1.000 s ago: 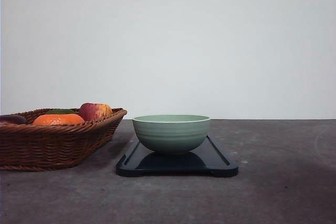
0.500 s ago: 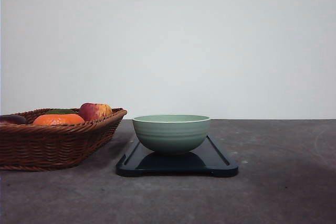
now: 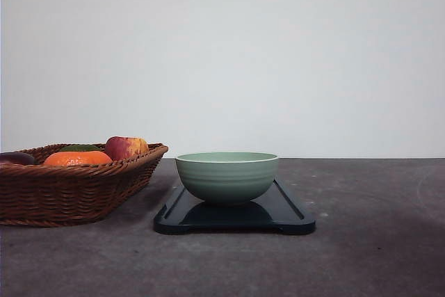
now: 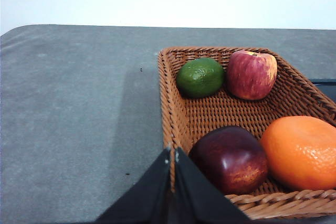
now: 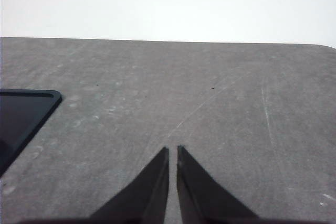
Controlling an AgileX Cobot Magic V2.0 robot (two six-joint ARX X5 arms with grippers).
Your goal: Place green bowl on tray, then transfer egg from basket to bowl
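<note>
We're seeing the pale sage-green ribbed ceramic bowl [image 3: 227,177] sitting upright on the flat, glossy near-black rectangular tray [image 3: 288,215], roughly centred. The wide brown woven wicker basket [image 3: 66,189] is resting on the grey tabletop [image 3: 375,255] just beside the tray, w/ a gap between. Our left gripper [image 4: 172,153] is hanging at the basket's near rim, jaws closed on nothing; our right gripper [image 5: 172,151] is hovering over bare tabletop, jaws nearly touching, empty. In the basket we're viewing a green lime [image 4: 200,77], red-yellow apple [image 4: 251,74], dark red fruit [image 4: 229,158] and orange [image 4: 299,151] (egg: can't make it out).
</note>
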